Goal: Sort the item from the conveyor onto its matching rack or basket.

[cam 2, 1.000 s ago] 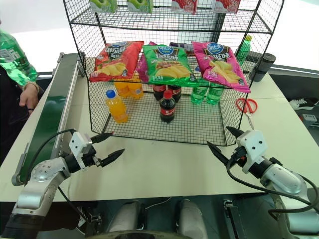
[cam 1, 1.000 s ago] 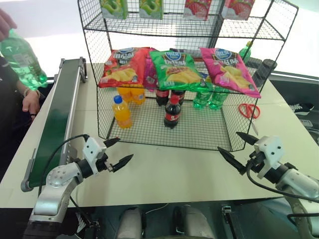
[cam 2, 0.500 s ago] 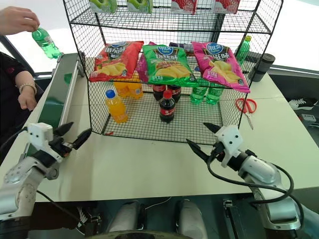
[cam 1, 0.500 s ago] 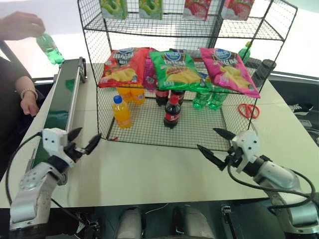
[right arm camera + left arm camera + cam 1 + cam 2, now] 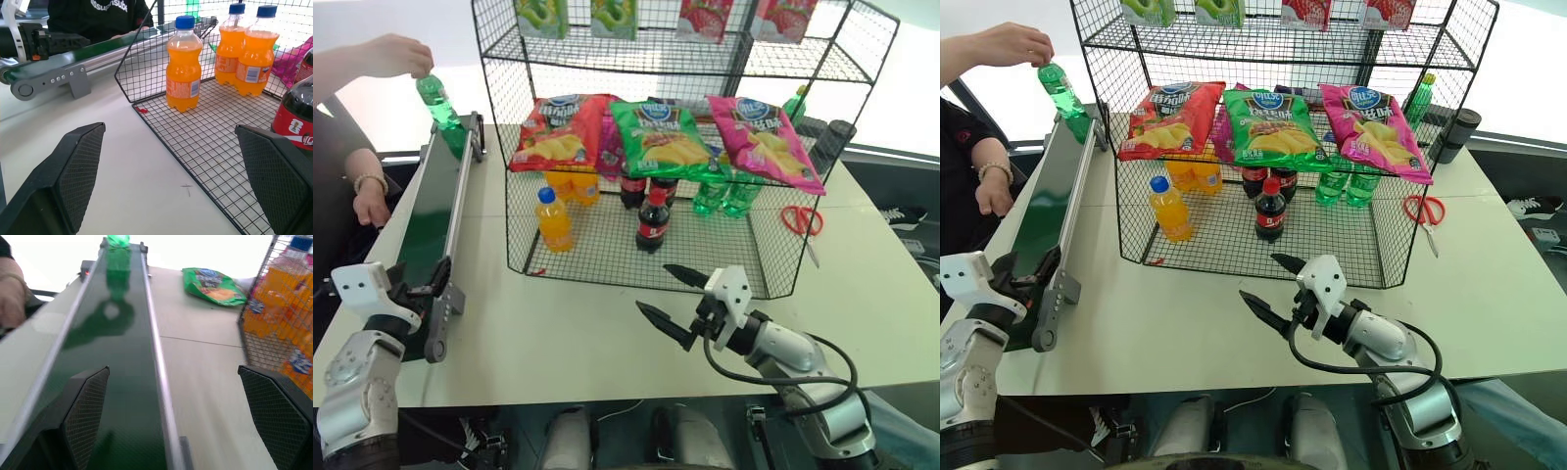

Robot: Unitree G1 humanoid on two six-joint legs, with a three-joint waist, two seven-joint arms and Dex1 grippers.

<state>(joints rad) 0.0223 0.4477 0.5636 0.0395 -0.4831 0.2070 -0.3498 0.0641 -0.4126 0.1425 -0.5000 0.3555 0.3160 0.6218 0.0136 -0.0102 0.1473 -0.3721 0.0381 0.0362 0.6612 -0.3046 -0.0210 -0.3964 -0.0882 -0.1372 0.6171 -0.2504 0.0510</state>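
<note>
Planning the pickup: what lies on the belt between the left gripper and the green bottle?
Nothing: in the left wrist view, bare dark green conveyor belt runs from the open left gripper to the clear-green soda bottle.

The bottle [image 5: 434, 99] was clear green, the belt [image 5: 429, 215] dark green, the rack [image 5: 636, 147] black mesh, the table [image 5: 568, 333] cream, and the scissors [image 5: 800, 218] red-handled.

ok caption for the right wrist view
Open right fingers facing the rack's bottom tier of orange drink bottles.
</note>
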